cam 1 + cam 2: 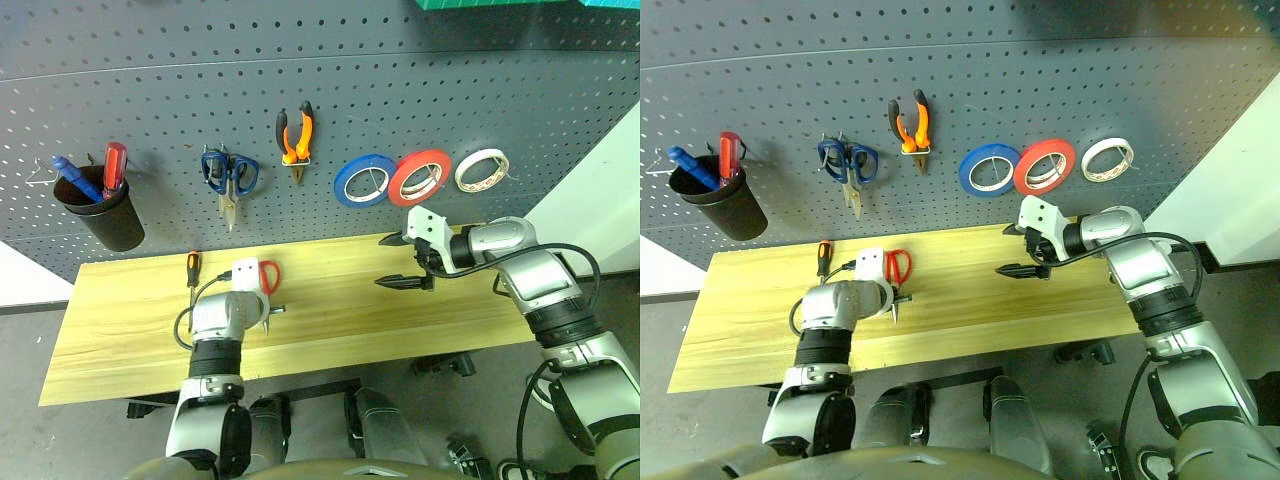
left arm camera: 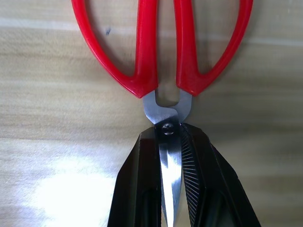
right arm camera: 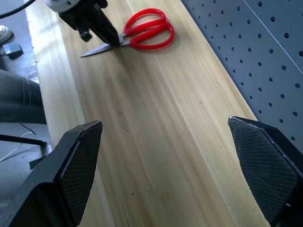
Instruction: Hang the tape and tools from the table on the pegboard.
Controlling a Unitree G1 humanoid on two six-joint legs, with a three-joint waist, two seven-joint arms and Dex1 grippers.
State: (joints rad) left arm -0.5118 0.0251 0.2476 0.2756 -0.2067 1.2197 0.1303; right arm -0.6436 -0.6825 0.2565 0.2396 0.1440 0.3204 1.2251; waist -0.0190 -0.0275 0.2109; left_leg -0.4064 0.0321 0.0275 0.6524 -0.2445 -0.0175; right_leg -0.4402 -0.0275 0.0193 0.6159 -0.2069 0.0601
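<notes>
My left tool pinches red scissors at pivot, blades btwn fingers, flat on bench below pegboard. Should lift level (grip's narrow, could swivel). Right tool spread wide, empty, right of scissors.

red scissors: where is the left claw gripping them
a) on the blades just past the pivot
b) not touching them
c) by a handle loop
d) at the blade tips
a: in the left wrist view the left claw is shut on the red scissors at the blades just below the pivot screw, handles free on the table.
</notes>
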